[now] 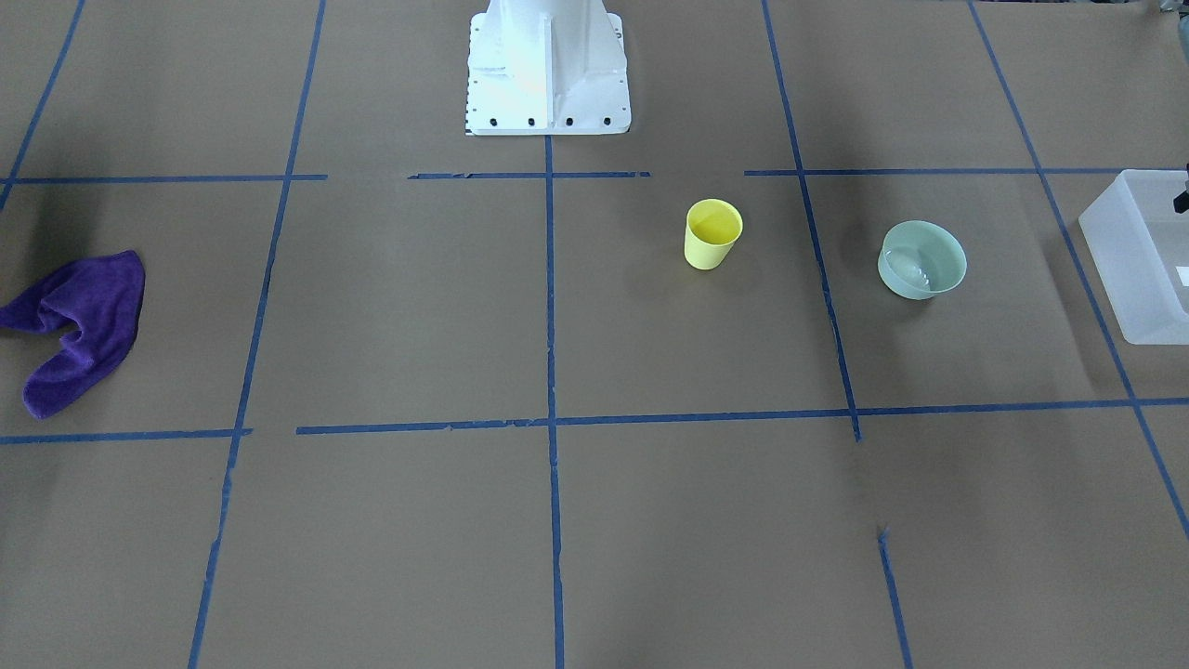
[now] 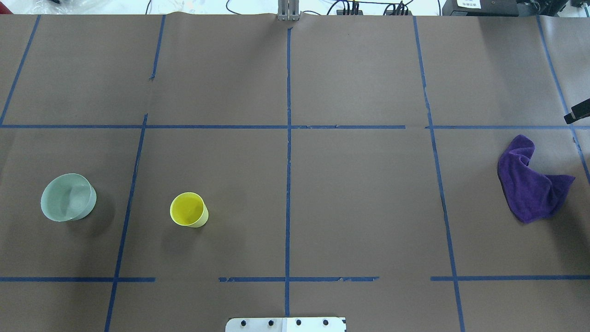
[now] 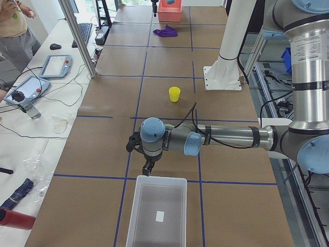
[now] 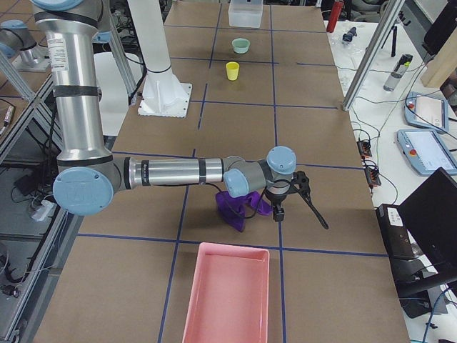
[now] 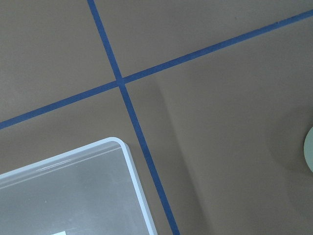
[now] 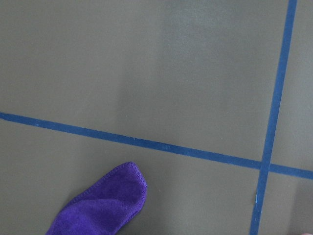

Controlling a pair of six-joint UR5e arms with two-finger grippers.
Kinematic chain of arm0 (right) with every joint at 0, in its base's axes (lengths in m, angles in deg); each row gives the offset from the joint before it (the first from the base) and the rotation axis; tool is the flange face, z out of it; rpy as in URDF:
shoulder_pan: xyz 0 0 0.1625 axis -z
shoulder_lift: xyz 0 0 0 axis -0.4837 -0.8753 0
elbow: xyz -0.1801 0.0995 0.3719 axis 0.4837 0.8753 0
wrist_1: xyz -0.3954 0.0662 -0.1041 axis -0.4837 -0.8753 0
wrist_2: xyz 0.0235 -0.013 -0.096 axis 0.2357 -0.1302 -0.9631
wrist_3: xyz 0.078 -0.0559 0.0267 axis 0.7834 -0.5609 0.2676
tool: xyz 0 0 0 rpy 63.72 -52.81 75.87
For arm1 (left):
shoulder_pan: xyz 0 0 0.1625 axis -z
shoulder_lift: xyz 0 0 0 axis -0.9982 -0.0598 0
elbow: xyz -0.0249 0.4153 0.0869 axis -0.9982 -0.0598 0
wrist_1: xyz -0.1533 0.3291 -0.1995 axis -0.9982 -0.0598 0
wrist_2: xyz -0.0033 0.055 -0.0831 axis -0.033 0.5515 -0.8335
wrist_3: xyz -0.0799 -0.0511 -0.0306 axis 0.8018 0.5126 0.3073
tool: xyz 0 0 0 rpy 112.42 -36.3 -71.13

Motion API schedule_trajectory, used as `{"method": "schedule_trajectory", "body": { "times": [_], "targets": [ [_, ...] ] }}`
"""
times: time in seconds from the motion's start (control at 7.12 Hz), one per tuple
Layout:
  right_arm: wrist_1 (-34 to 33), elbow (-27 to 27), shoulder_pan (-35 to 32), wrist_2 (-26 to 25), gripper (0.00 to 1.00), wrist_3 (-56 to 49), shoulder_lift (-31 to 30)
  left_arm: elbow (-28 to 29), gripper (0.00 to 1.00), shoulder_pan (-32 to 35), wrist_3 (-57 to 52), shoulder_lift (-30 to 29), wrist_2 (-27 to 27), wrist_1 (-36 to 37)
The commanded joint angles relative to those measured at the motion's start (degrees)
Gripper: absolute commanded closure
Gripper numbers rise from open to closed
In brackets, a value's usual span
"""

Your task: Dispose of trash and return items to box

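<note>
The yellow cup [image 1: 713,234] stands upright on the brown table, also in the overhead view [image 2: 189,210]. The mint-green bowl [image 1: 921,259] stands upright beside it, toward the box [image 1: 1129,269], and shows overhead [image 2: 68,197]. The translucent box [image 3: 159,178] sits at the table's left end. My left gripper [image 3: 147,167] hangs just above the box's near rim; the left wrist view shows the box corner [image 5: 129,161] and the bowl's edge [image 5: 309,155]. My right gripper [image 4: 280,211] hovers by the purple cloth [image 4: 239,207]. I cannot tell whether either gripper is open or shut.
The purple cloth [image 2: 530,186] lies crumpled at the table's right end. A pink tray [image 4: 227,296] sits beyond it at that end. The robot's white base [image 1: 548,65] stands at the table's back middle. Blue tape lines grid the table.
</note>
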Motion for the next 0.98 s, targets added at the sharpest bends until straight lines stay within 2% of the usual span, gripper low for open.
{"method": "schedule_trajectory", "body": {
  "times": [0.0, 0.14, 0.56, 0.7, 0.84],
  "targets": [
    [-1.8, 1.5, -2.1, 2.9, 0.00, 0.0, -0.1, -1.5, 0.00, 0.0, 1.3, -0.8, -0.1, -0.1],
    [-1.8, 1.4, -2.0, 2.8, 0.00, 0.0, -0.1, -4.2, 0.00, -0.1, 1.3, -0.4, 0.1, -0.1],
    [-1.1, 1.5, -2.0, 2.2, 0.00, 0.5, -0.5, -1.0, 0.00, 0.0, 1.1, -1.3, -1.1, -1.8],
    [-1.1, 2.1, -2.0, 2.3, 0.00, 0.5, -0.4, -1.6, 0.00, 0.2, 1.7, -0.9, -3.6, -5.0],
    [-1.0, 2.3, -2.0, 2.4, 0.00, 0.5, -0.2, -1.9, 0.00, 0.0, 4.9, -0.9, -3.8, -8.0]
  ]
}}
